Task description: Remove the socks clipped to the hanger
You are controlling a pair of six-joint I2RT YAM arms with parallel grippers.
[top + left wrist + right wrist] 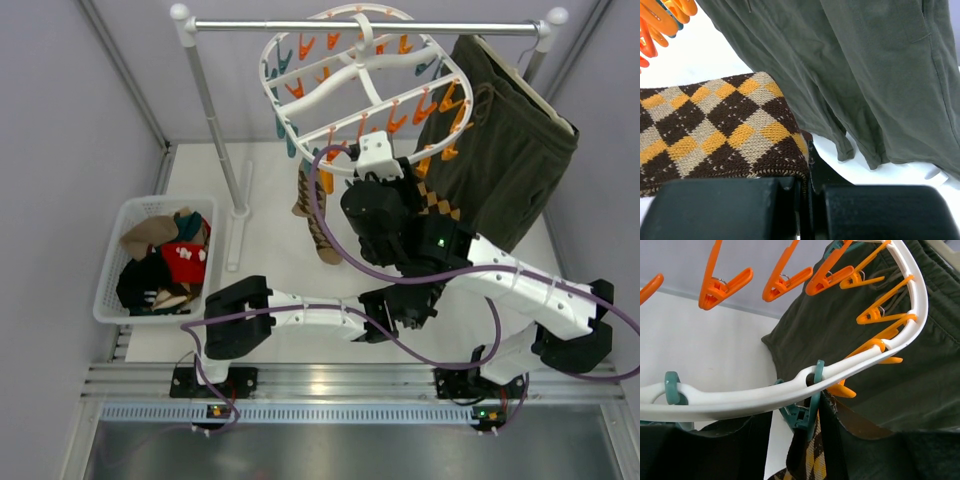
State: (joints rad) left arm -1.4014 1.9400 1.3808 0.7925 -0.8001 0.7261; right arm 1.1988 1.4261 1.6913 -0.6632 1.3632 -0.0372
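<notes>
The round white hanger [268, 75] hangs from the rail, ringed with orange and teal clips. Its rim [740, 400] crosses the right wrist view. A teal clip [807, 412] on that rim holds a brown-tan argyle sock [815, 465]. My right gripper [800, 425] is raised to the rim, open, with a finger on each side of the clip. The right finger [900, 455] touches the clip; the left one [705, 450] stands slightly off it. My left gripper [807, 200] is shut on the lower edge of the argyle sock [715, 130]. A second sock [318, 225] hangs from the front left rim.
Dark olive shorts [500, 160] hang on a thin hanger right behind the sock and both grippers. The white-and-steel rail [360, 27] stands on a post [215, 120] at the left. A white basket [110, 270] at the left holds several loose socks.
</notes>
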